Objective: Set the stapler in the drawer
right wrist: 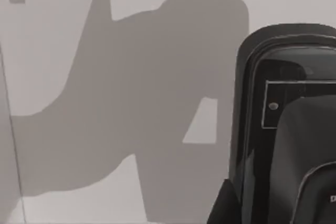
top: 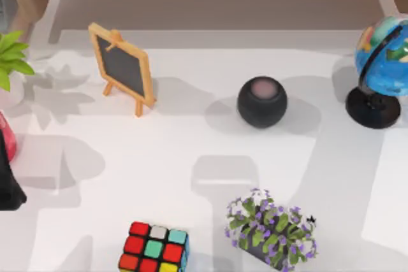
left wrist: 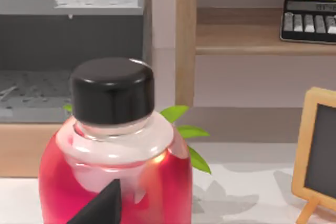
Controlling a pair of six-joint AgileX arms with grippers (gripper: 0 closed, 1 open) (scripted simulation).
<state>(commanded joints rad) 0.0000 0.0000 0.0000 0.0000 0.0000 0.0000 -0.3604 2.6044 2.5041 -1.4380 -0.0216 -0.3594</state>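
The black stapler [right wrist: 283,77] lies close against the right gripper [right wrist: 265,203] — open or gripping it, I cannot tell.

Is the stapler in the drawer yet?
Not yet, nothing looks done. A shiny black thing, maybe the stapler, lies on the white table, close under the right wrist camera. The left gripper sits by the red bottle at the table's left edge. Grabbing the stapler and carrying it to the drawer are left.
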